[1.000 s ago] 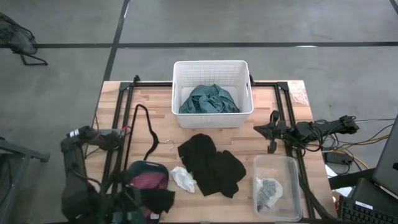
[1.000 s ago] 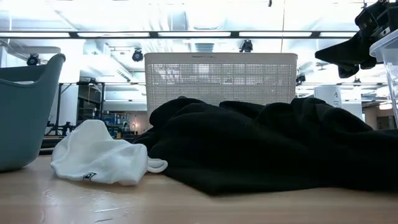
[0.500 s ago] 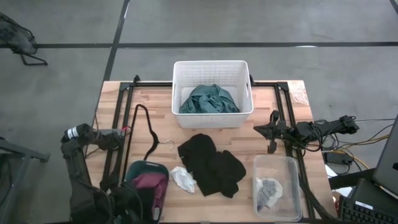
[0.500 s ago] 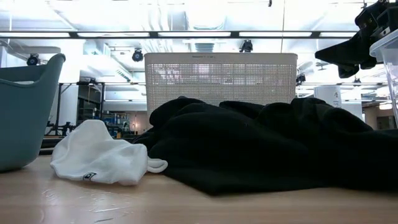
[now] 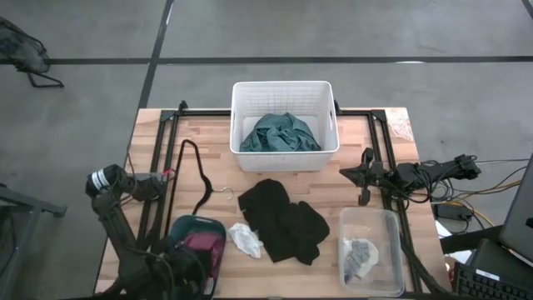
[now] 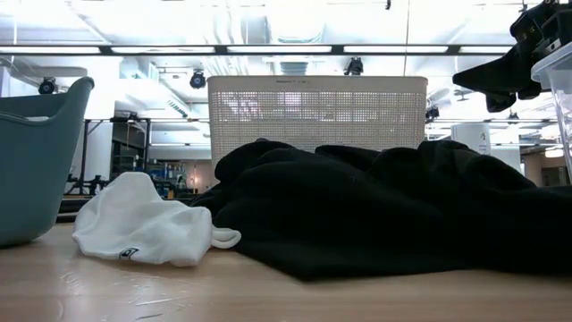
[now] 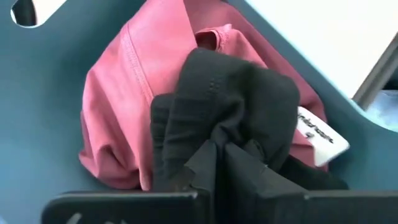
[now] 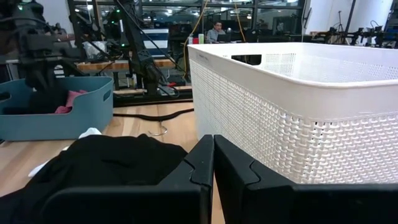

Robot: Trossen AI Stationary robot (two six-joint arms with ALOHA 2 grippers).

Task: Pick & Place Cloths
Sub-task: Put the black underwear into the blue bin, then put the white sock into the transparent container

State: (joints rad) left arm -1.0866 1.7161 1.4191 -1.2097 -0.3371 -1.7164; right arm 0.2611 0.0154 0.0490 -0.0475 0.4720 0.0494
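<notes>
My left gripper [image 7: 217, 148] is down inside the teal tub [image 5: 177, 225], shut on a small black cloth [image 7: 233, 93] that lies on a maroon-pink cloth [image 7: 115, 106]. The large black cloth [image 5: 283, 218] is spread out on the table beside a white sock-like piece [image 5: 246, 239]. A teal cloth [image 5: 280, 133] sits in the white basket [image 5: 283, 84]. A grey piece [image 5: 360, 254] lies in a clear container [image 5: 391, 250]. My right gripper [image 5: 363, 177] is shut and hangs above the table to the right of the basket. My left gripper pinches a bunched fold [image 7: 219, 138] of the small black cloth between its two fingers. The cloth spreads beyond the fingertips and rests on the maroon-pink cloth inside the tub. How many layers are in the pinch cannot be seen.
A black hanger [image 5: 196, 175] lies on the table's left part, on the far side of the tub. Cables and a frame rail run along the right edge. Bare wood shows between the basket and the black cloth.
My left arm has swung and its gripper has moved down into the tub. The dark cloth seen beside the tub a second ago is now inside it. My right arm and the other cloths stay still.
</notes>
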